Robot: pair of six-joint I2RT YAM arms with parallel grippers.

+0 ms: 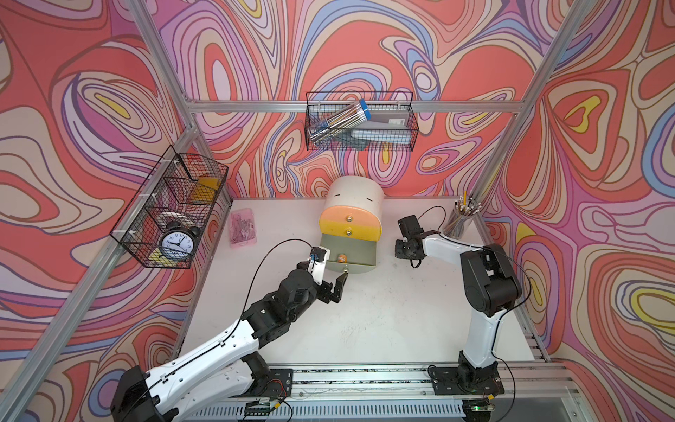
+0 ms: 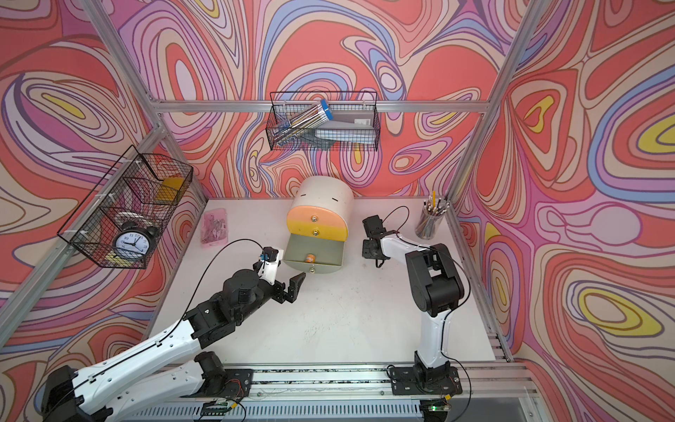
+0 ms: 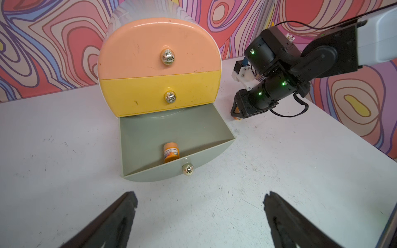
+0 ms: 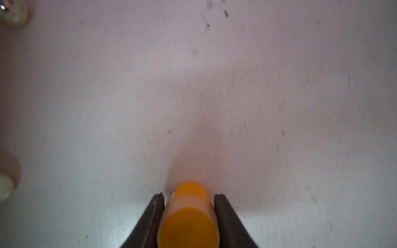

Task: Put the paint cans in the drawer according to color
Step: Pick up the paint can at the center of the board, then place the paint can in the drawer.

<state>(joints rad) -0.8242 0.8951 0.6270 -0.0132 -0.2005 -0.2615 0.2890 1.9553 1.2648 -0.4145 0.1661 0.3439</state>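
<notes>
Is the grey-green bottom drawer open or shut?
Open. The grey-green bottom drawer is pulled out from the cream arch-shaped chest, showing a small orange paint can inside.

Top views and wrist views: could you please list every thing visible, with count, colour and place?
chest of drawers: one, cream, back middle of the table; grey-green bottom drawer pulled open
orange paint can: two; one in the open drawer, one gripped beside the chest
case: one, pink, table's left side
pencil cup: one, clear, table's back right corner
wire baskets: two, black; back wall and left wall
alarm clock: one, black, left basket
pencil tube: one, clear with blue cap, back basket
left fingers: black, open, facing the drawer
right fingers: black, shut on the second can
</notes>
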